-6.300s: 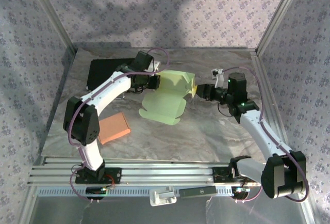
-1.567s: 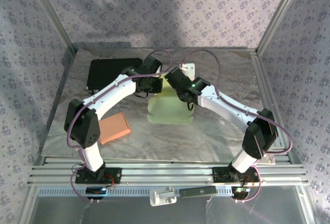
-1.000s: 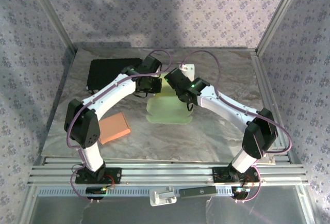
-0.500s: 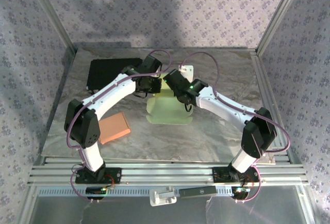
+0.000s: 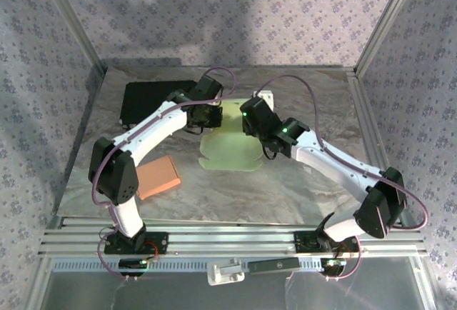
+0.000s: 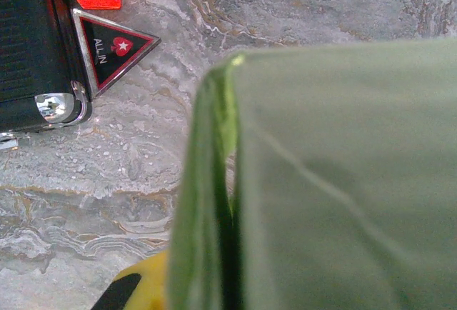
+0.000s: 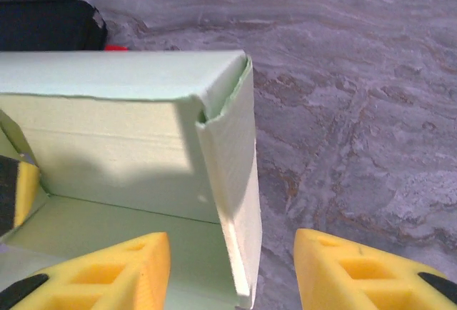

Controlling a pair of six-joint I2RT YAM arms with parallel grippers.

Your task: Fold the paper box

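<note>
My left pincer [image 5: 212, 116] is pressed together on the left wall of the paper box [image 5: 230, 149]. The box sits half-formed near the middle of the counter, with its back wall raised and its front flap lying flat. My right pincer [image 7: 230, 244] is spread, with a finger on either side of the box's upright right panel and apparently clear of it. I judge I am partway through raising the walls. Next I should close on that right panel or press it square against the back wall, while my left hold stops the box from sliding.
</note>
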